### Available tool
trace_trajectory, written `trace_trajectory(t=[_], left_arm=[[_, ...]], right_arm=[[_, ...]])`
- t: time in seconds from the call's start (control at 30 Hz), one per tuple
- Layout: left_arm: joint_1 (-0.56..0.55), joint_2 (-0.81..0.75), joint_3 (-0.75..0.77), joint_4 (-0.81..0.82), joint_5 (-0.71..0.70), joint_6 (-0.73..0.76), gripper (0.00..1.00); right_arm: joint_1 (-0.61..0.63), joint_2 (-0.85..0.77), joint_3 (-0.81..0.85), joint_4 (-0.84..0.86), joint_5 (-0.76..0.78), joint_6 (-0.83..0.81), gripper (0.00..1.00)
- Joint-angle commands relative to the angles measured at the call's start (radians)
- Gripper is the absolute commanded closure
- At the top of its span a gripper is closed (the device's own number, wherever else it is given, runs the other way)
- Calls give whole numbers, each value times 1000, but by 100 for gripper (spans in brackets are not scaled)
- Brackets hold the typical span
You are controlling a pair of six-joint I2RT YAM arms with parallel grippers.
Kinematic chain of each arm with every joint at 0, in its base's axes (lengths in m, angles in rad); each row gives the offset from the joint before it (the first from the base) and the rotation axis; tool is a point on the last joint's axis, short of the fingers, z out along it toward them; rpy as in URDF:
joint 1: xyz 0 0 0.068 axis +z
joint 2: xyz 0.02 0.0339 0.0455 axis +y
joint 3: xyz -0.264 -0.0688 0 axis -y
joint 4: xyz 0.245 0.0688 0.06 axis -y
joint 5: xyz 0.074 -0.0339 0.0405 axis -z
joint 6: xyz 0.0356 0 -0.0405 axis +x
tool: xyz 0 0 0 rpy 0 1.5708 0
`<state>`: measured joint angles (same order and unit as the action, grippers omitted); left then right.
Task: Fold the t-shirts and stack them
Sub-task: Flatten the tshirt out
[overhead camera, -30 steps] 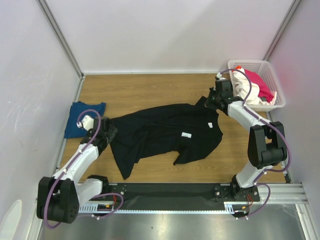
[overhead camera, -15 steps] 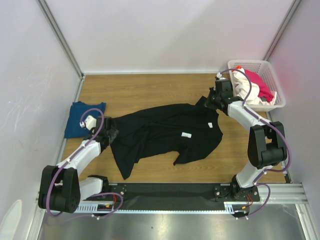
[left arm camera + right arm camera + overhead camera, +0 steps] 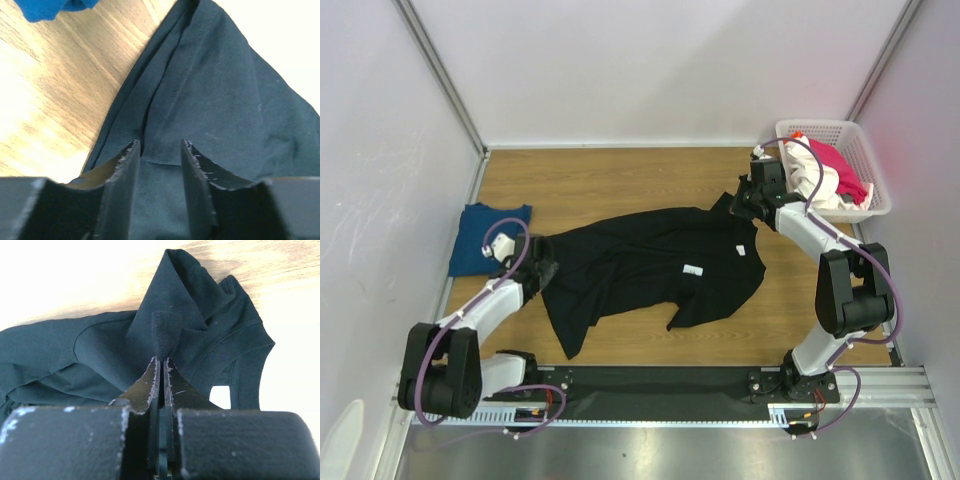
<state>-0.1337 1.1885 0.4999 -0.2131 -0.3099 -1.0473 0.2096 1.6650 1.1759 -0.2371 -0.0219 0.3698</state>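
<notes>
The large black t-shirt lies spread and rumpled in the middle of the wooden table, with small white tags. My left gripper is at the shirt's left edge. In the left wrist view it is open, and black cloth lies between its fingers. My right gripper is at the shirt's far right corner. In the right wrist view it is shut on a raised fold of the black shirt. The dark blue t-shirt lies folded at the left.
The white lattice basket stands at the back right and holds a white shirt and a pink-red shirt. A corner of the blue shirt shows in the left wrist view. Grey walls close in both sides.
My left arm has moved down a little, bringing its gripper closer to the black shirt's left edge. The right arm and the shirt have not visibly moved.
</notes>
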Motion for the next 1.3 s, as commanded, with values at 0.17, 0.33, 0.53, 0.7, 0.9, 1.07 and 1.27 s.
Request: trace_trajectory(t=[0.17,0.33,0.53,0.7,0.9,1.07,1.27], left_arm=[[0,25,-11,38,-14,-23,65],[0,26,-11,34,-15,-29,63],[0,3,-34,20,-26,-39,57],[0,11,-38,38,-26,-48,65],[0,13,-18,37,-37,-36,71],[2,5,-18,31,-44,-31,80],[2,-20,-11,15,-58,-28,87]], right_arm=[[1,-10,11,2,16,-2,100],[1,-13,8,1,17,3,100],[2,-10,8,4,17,3,100],[1,-13,7,2,16,4,100],[1,-25,-1,1,20,3,100],[1,-24,-2,2,20,6,100],[1,-24,-2,2,20,3,100]])
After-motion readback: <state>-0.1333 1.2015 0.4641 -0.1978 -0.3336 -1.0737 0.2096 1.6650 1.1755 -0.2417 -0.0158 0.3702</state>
